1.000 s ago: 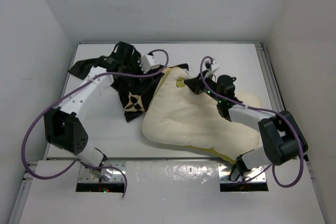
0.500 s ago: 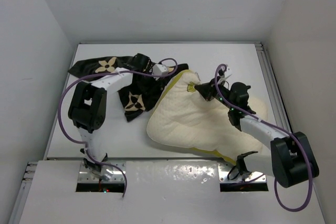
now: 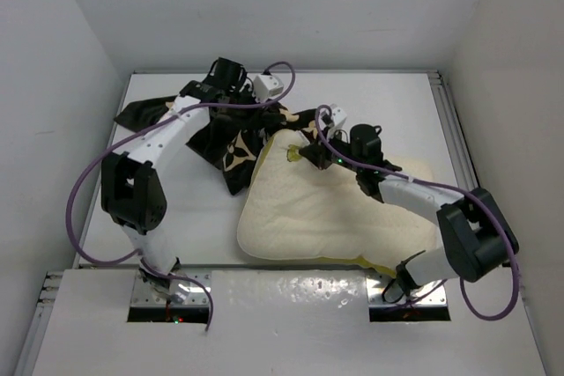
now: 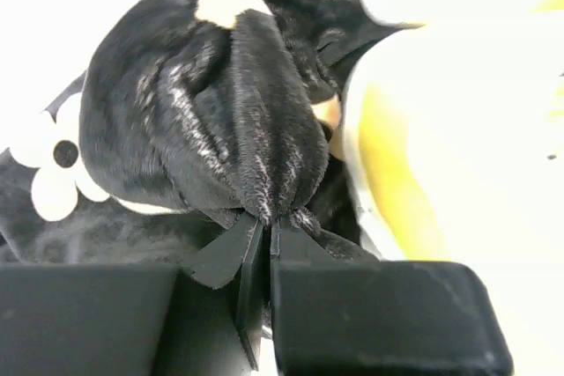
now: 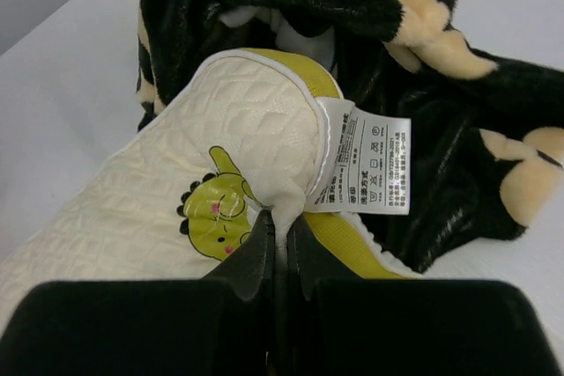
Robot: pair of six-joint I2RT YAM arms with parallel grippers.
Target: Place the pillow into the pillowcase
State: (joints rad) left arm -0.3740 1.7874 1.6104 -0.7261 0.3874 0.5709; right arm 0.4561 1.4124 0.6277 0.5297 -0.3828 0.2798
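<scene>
Since half a second earlier, the right gripper (image 3: pixel 306 155) had dragged a corner of the pillow (image 3: pixel 326 217) leftward. The left gripper (image 3: pixel 231 92) had swung away toward the far side of the counter (image 3: pixel 397 103), carrying a fold of the case (image 3: pixel 231 143) with it.

Nearest the arm bases, the pillow lay flat on the counter, and its near edge showed a yellow-green band. Its bulk spread to the right, under the right arm. Farther on, its far-left corner was raised. The right jaws were closed tight on that corner, just beside the green logo (image 5: pixel 216 209), and in the wrist view the white tag (image 5: pixel 370 165) hung at the corner's right. The corner touched the case, whose black plush lay bunched just left of and beyond the pillow. Whether the corner had entered the opening could not be told, and most of the pillow lay outside the case. Beyond the pillow's corner, the left jaws were clamped on a gathered fold of the case. In the wrist view the plush puckered out from between them, with a pale flower (image 4: pixel 55 169) to one side. One end of the case trailed farther left of the pillow.
</scene>
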